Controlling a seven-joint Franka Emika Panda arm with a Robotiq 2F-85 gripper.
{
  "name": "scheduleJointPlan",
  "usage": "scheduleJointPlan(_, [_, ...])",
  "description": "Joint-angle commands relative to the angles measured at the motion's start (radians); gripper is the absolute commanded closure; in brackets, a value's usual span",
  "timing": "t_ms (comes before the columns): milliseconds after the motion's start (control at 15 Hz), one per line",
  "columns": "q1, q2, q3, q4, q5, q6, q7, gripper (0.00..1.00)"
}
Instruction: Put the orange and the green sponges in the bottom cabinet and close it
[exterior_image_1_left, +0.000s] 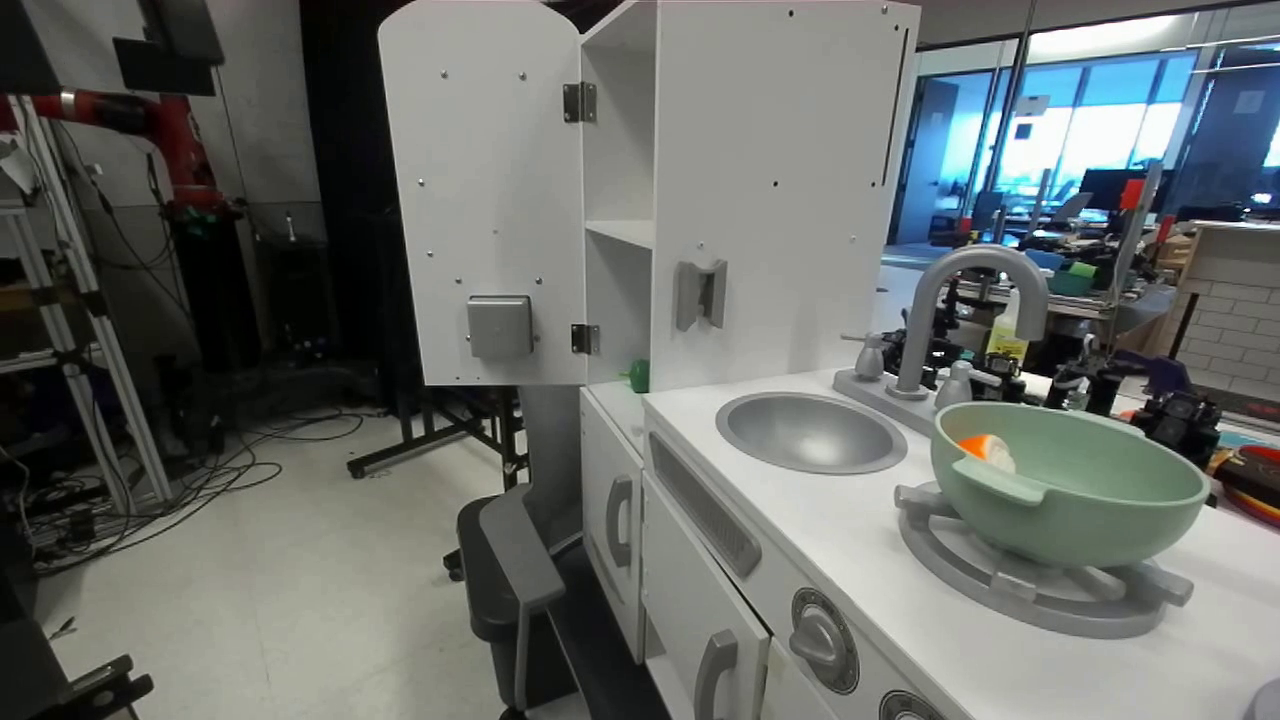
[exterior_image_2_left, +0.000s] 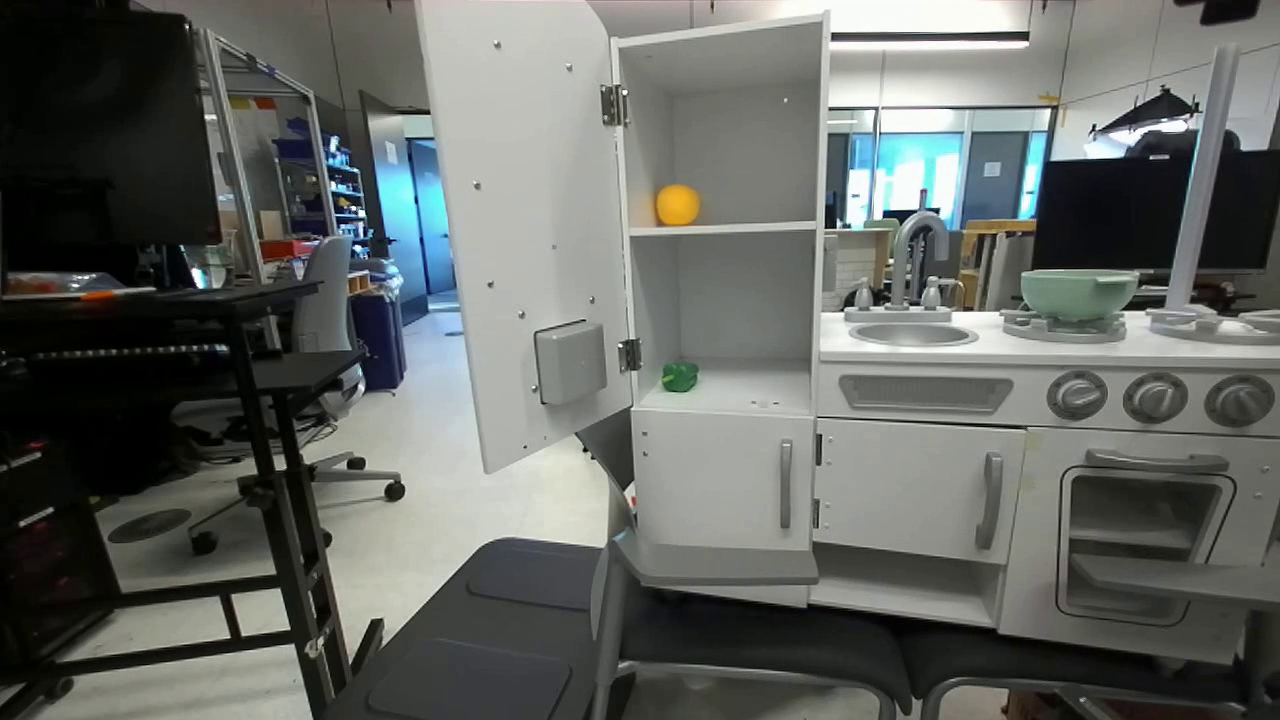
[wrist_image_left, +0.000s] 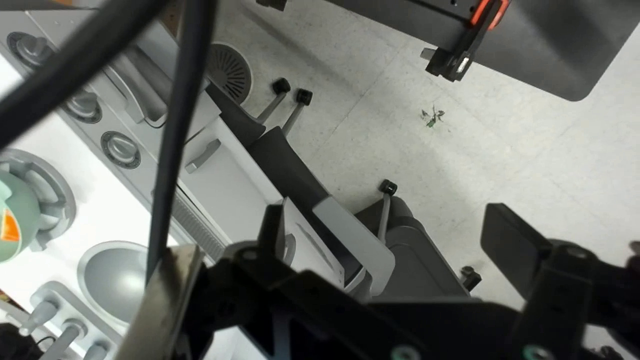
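Black cabling (wrist_image_left: 186, 95) slants past my parted, empty fingers (wrist_image_left: 512, 250); orange-and-white object (exterior_image_2_left: 678, 206) and green toy pepper, likely light, want gentle midsection grips.

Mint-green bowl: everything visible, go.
The mint-green bowl is wide, smooth, matte and plastic-looking, with a short tab handle at each of two opposite sides. It stands open side up on the grey burner grate beside the sink. Inside lies an orange-and-white object I can't identify; nothing else visibly touches the bowl.

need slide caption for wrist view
Looking down past an open black gripper: white toy kitchen, round grey sink, mint-green bowl holding something orange.
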Motion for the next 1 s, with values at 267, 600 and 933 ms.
scheduleJointPlan(267, [-0.071,-0.11,0.001,-0.086,0.073,0.001,0.014,0.0])
scheduleJointPlan(600, [-0.071,-0.07,0.031,-0.062,0.071,0.012,0.043,0.0])
scheduleJointPlan(933, [-0.075,-0.048,0.031,-0.071,0.06,0.028,0.029,0.0])
